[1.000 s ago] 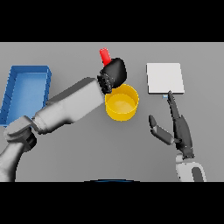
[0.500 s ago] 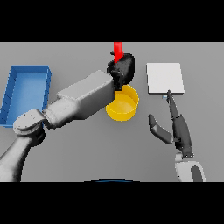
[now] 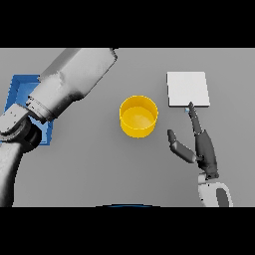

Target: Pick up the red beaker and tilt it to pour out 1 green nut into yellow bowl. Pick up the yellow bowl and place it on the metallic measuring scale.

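Grey table [image 3: 99, 159] fills the view. On it, mid-table, the yellow bowl [image 3: 139, 116] stands upright, its inside showing only yellow. Just left of the right hand's [image 3: 201, 148] thumb, it sits apart from it. That hand is held on edge, fingers [image 3: 193, 115] straight and relaxed, tips at the near edge of the scale [image 3: 187, 89]. Left arm [image 3: 69, 84] rises out past the top; its hand is unseen. Beneath it lies a blue tray [image 3: 20, 89].

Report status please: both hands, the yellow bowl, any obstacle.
Left hand out of view, arm raised. Right hand open, idle beside the scale. Yellow bowl on the table, free. Red beaker not visible.
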Controlling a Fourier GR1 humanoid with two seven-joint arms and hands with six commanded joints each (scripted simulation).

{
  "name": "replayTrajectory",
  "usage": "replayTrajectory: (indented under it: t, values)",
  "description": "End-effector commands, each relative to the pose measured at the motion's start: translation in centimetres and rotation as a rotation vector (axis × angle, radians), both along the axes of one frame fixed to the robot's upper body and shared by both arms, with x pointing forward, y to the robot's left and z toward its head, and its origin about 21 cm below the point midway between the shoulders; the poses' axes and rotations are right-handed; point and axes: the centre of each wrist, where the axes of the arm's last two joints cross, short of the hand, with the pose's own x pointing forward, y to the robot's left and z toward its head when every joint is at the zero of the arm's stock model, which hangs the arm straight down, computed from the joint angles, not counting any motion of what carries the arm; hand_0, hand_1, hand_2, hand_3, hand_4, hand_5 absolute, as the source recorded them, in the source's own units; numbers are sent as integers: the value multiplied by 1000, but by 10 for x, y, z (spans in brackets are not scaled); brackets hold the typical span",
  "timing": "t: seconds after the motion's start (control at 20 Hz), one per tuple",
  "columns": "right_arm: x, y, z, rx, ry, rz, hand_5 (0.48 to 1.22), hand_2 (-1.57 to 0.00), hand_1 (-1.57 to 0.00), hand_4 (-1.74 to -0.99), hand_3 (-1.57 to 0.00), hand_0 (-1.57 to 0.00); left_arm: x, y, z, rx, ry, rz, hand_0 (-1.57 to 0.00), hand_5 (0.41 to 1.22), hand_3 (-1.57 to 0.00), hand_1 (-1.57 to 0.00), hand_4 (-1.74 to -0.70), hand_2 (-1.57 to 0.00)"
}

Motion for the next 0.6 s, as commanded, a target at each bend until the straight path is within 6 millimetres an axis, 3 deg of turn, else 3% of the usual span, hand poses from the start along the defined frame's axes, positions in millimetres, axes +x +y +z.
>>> replayTrajectory:
  t: [0.0,0.15,0.3,0.55]
  values:
    - [-1,-1,0,-6,-19,5,683,1,1,-1001,1,1,6,10,10,-88,10,62,-1571,1221,-1290,-1571,-1729,-1571]
    - [1,-4,1,-8,-18,1,672,1,1,-990,1,1,18,45,42,-360,16,233,-1571,1221,-1427,-1571,-1735,-1571]
    - [3,0,4,19,-17,16,669,1,1,-1006,1,1,29,102,52,-642,12,385,-1571,1221,-1448,-1571,-1738,-1571]
    - [6,-1,1,38,0,9,654,1,1,-1023,1,1,31,202,25,-1049,-42,632,-1571,1221,-1417,-1571,-1740,-1571]
